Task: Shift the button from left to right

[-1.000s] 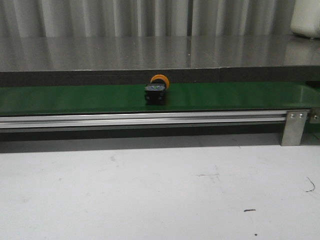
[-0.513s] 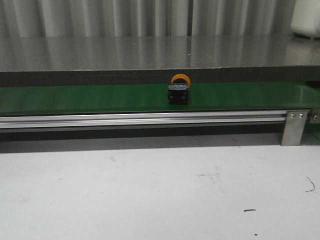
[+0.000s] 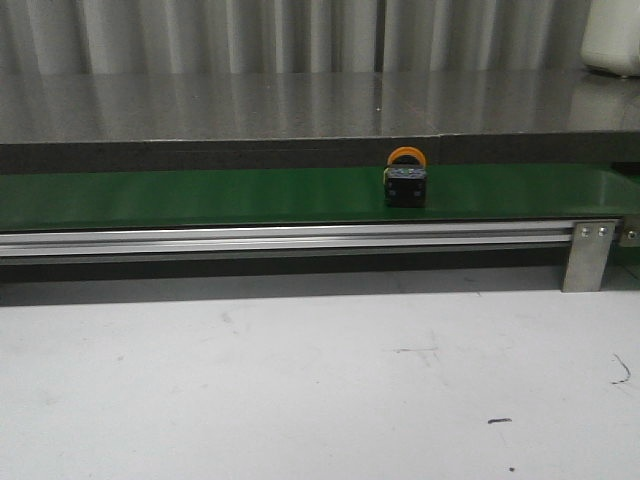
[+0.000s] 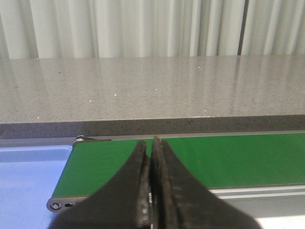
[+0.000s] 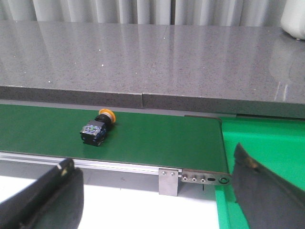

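The button lies on its side on the green conveyor belt, right of the belt's middle, its orange cap facing the back and its black body toward me. The right wrist view shows the same button on the belt, well short of the belt's right end. My right gripper is open wide, hanging in front of the belt's end bracket with nothing between its fingers. My left gripper is shut on nothing, over the belt's left end. Neither gripper appears in the front view.
A grey stone counter runs behind the belt. An aluminium rail with a bracket fronts it. A blue bin sits past the belt's left end, a green bin past its right end. A white container stands back right.
The button has travelled to the right along the belt, from near the middle to right of it. Nothing else in the front view has moved.
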Robot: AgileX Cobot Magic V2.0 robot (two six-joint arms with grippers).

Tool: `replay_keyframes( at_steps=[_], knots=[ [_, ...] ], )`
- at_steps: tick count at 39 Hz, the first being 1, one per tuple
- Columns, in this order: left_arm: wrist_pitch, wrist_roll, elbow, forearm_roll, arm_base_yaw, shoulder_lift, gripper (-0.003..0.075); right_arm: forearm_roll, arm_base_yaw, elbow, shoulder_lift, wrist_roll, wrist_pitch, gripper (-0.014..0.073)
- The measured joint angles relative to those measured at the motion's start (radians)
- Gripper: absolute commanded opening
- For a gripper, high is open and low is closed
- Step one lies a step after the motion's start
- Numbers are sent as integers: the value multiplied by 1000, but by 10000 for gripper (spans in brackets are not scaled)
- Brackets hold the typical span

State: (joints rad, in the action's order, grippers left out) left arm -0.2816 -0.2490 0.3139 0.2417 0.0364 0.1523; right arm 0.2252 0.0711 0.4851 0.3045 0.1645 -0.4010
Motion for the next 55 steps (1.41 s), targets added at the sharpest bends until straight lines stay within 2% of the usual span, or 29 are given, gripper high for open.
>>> replay_keyframes(
  at_steps=[8,12,23,35,46,55],
  knots=[
    [0,0,0,0,0,0,-21,0,0,1,14,0,0,644],
    [0,0,0,0,0,0,-21,0,0,22,96,-14,0,644],
    [0,0,0,0,0,0,-21,0,0,147,480,-35,24,644],
    [0,0,0,0,0,0,-21,5,0,395,892,-48,12,644],
    [0,0,0,0,0,0,-21,115,0,648,1231,-48,-50,644],
    [0,0,0,0,0,0,-21,131,-1,781,1442,-48,-62,644]
  ],
)
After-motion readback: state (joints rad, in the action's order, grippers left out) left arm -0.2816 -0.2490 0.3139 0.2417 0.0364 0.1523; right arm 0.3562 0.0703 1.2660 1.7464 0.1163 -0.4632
